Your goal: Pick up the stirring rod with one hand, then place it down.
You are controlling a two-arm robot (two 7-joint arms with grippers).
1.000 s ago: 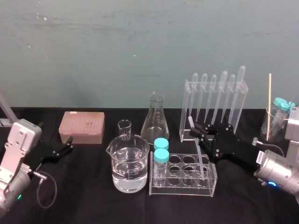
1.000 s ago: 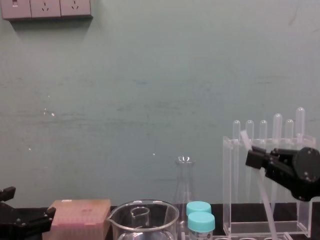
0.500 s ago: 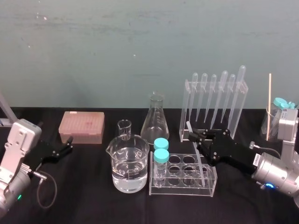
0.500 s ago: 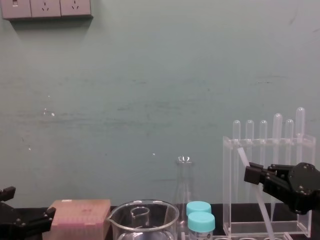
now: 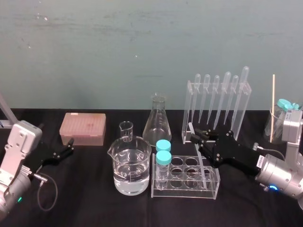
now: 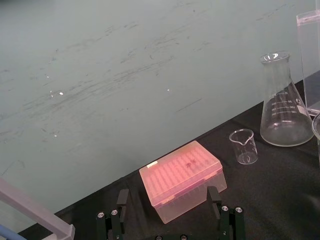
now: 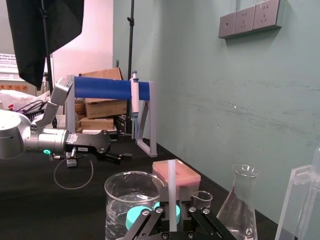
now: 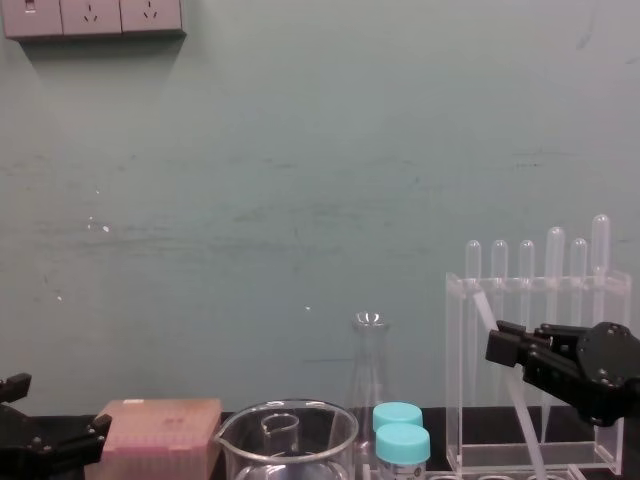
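The stirring rod is a thin translucent white rod. It leans with its lower end in a hole of the clear test-tube rack and its upper end toward the pipette stand. My right gripper reaches in from the right and straddles the rod near its top. In the right wrist view the rod rises between the fingers with a narrow gap on each side, so the gripper is slightly open. The chest view shows the gripper and the rod too. My left gripper rests open at the far left.
A beaker of water, two teal-capped tubes, a small beaker and a conical flask stand left of the rod. The pipette stand is right behind it. There is a pink tip box at the left and a beaker with a stick at the far right.
The right gripper has come down a little with the rod, whose lower end now stands in the rack. Its jaws have loosened slightly. The left arm has not moved.
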